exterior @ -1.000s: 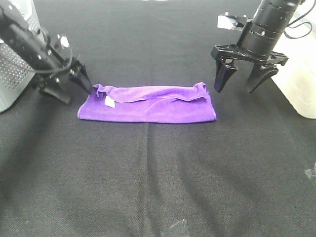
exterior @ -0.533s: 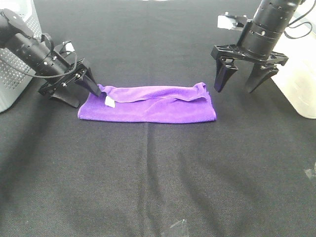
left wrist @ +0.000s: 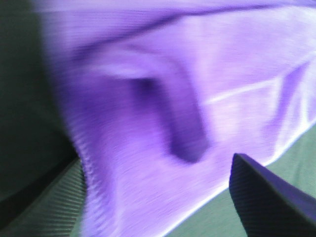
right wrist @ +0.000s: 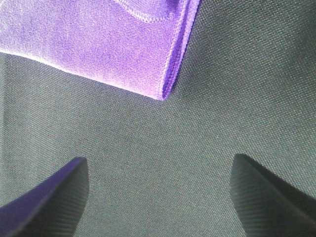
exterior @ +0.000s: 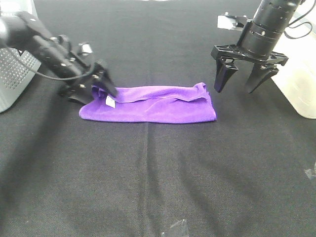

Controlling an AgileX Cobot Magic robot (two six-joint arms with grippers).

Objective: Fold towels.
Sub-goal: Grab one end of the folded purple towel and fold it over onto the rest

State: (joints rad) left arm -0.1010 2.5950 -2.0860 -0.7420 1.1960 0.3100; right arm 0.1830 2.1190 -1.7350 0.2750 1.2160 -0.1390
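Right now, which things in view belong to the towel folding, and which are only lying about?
For the job: bright purple microfibre towel; left gripper; right gripper.
Lying about: white perforated box; white plastic bin; clear plastic scrap.

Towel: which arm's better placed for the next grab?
Left, probably: left gripper is open at the left end of the towel near the white tag, cloth between its jaws. The right gripper hangs open over the table past the right end.

Bright, even light; left wrist view blurs the towel (left wrist: 148, 98).
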